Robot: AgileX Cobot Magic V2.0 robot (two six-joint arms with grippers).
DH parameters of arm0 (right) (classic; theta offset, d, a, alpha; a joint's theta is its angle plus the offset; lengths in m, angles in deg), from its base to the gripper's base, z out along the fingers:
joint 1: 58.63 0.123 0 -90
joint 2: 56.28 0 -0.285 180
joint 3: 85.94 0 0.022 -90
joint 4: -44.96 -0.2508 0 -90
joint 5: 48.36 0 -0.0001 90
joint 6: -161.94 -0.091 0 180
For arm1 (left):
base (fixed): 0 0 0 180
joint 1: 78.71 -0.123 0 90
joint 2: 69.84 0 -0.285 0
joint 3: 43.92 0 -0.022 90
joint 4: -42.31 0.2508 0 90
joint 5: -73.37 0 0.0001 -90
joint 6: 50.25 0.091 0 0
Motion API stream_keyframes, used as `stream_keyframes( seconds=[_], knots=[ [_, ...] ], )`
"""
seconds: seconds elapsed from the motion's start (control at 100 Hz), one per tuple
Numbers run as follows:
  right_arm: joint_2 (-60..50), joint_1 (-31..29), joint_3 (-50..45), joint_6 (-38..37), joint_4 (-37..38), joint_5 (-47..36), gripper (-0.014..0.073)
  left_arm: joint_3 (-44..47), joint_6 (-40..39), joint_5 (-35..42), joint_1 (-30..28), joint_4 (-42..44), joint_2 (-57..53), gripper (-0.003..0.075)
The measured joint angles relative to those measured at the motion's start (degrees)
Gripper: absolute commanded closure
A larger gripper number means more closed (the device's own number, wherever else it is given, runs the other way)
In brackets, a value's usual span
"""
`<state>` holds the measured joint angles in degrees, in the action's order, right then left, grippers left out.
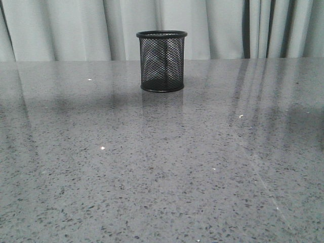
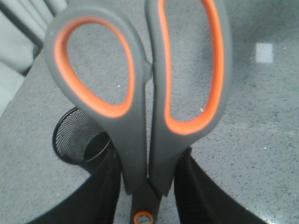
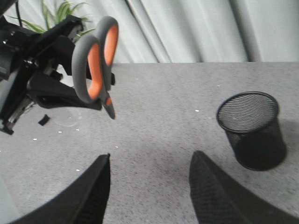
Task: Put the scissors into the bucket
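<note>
step: carry | your left fingers clenched on the scissors near the pivot, loops up, lifted off the bench | right fingers released, moving in to take the scissors | next: close your right fingers on the scissors, then release your left fingers

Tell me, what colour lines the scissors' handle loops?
Orange, inside dark grey handles of the scissors; clearest in the left wrist view.

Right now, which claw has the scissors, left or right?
The left claw: it is shut on the scissors just below the handles. The right claw is open and empty.
</note>
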<state>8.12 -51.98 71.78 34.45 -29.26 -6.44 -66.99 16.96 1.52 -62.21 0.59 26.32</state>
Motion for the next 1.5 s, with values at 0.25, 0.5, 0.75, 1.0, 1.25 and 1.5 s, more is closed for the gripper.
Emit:
stream_keyframes(
  seconds=[0.25, 0.5, 0.75, 1.0, 1.25, 1.5],
  knots=[
    [4.34, 0.00, 0.99, 5.36, -6.85, 1.46, 0.0246, -0.09, 0.00, 1.09, 3.84, -0.26, 0.00, 0.0563],
    [8.10, 0.00, 7.74, 5.72, -7.36, 3.24, 0.0246, -0.09, 0.00, 4.00, 6.15, -0.26, 0.00, 0.0563],
    [11.31, 0.00, 11.23, 5.95, -7.82, 3.91, 0.0246, -0.09, 0.00, 6.17, 7.31, -0.35, 0.00, 0.0563],
    [12.46, 0.00, 13.07, 6.08, -8.43, 5.69, 0.0246, -0.09, 0.00, 8.54, 7.31, -0.35, 0.00, 0.0563],
    [12.46, 0.00, 13.56, 6.08, -8.46, 6.41, 0.0246, -0.09, -1.53, 10.97, 7.31, 1.95, 0.00, 0.0563],
    [12.46, 0.00, 13.56, 6.08, -8.46, 6.87, 0.0246, -0.09, -2.76, 11.46, 7.31, 2.77, 0.11, 0.0563]
  ],
)
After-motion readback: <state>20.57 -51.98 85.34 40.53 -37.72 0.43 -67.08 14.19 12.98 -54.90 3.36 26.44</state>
